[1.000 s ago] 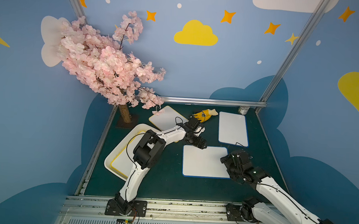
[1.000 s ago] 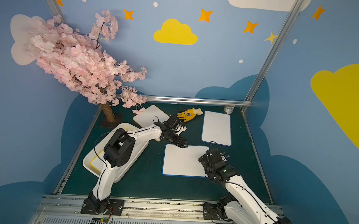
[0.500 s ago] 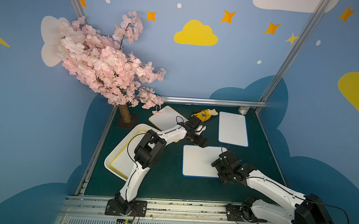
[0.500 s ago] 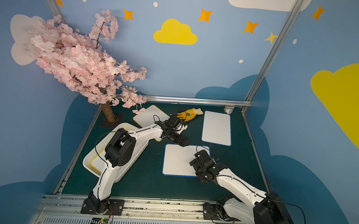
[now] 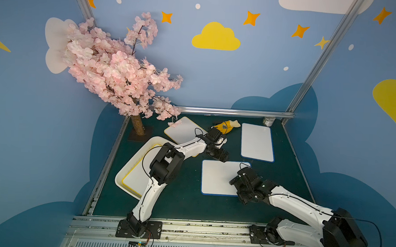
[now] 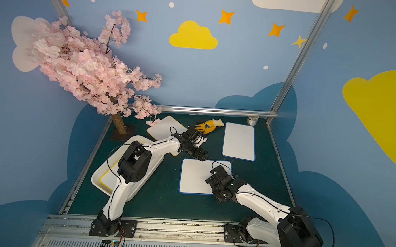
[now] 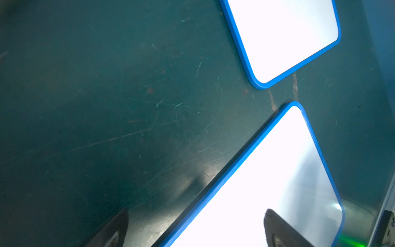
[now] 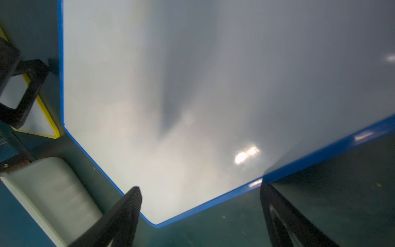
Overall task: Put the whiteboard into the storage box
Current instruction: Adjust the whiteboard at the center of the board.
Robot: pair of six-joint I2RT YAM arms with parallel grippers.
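The white storage box (image 5: 129, 165) (image 6: 96, 176) lies at the front left with a yellow-framed whiteboard (image 5: 134, 180) inside it. A blue-framed whiteboard (image 5: 217, 178) (image 6: 195, 176) lies flat mid-table. My left gripper (image 5: 223, 157) (image 6: 203, 156) (image 7: 196, 226) is open at that whiteboard's (image 7: 267, 192) back edge, one finger over the mat and one over the white face. My right gripper (image 5: 236, 191) (image 6: 214, 190) (image 8: 201, 213) is open over its right part, and a corner of the whiteboard (image 8: 213, 85) lies between the fingers. Neither gripper holds anything.
A second blue-framed whiteboard (image 5: 257, 142) (image 7: 282, 36) lies at the back right, and a yellow-framed one (image 5: 182, 130) at the back, partly under my left arm. A yellow glove (image 5: 224, 126), a small can (image 5: 268, 121) and a pink blossom tree (image 5: 116, 73) stand along the back.
My right gripper has moved left, from beside the middle whiteboard's right edge to over the board. The left gripper has hardly moved. Both stayed open.
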